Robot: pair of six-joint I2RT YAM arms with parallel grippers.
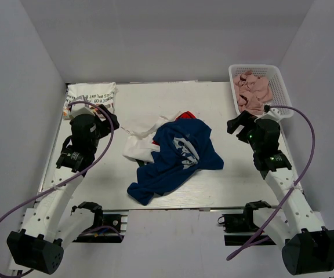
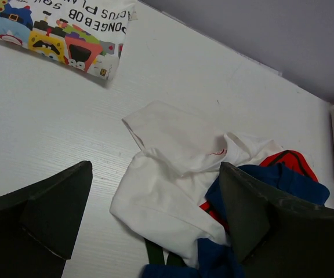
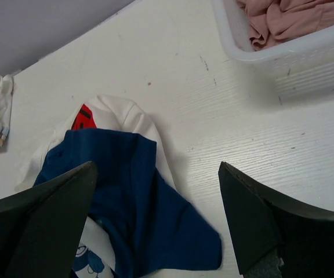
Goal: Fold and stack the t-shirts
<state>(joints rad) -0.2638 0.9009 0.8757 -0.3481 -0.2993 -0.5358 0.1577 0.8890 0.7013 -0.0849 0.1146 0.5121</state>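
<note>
**Listener:** What does the top view show?

**Operator:** I see a loose heap in the centre of the frame. A navy t-shirt (image 1: 175, 159) lies crumpled on top, and a white t-shirt (image 1: 139, 143) pokes out at its upper left. A folded printed t-shirt (image 1: 91, 95) sits in the upper left corner of the table (image 1: 219, 104). At the upper right is a white basket (image 1: 254, 67) with pink cloth (image 1: 253, 92) inside. My left gripper (image 1: 104, 120) hangs left of the heap and my right gripper (image 1: 239, 123) hangs right of it. Neither touches any cloth.

**Listener:** And the left wrist view?

**Operator:** Its fingers (image 2: 57, 214) are spread wide at the lower corners with nothing between them. The white shirt lies in the middle of the frame. Navy and a bit of red cloth (image 2: 289, 157) show at the right. The printed tee is at the upper left.

**Listener:** The right wrist view?

**Operator:** These fingers (image 3: 260, 220) are also spread wide and hold nothing. The navy shirt fills the lower left, with white and red peeking out above it. The basket is at the upper right.
</note>
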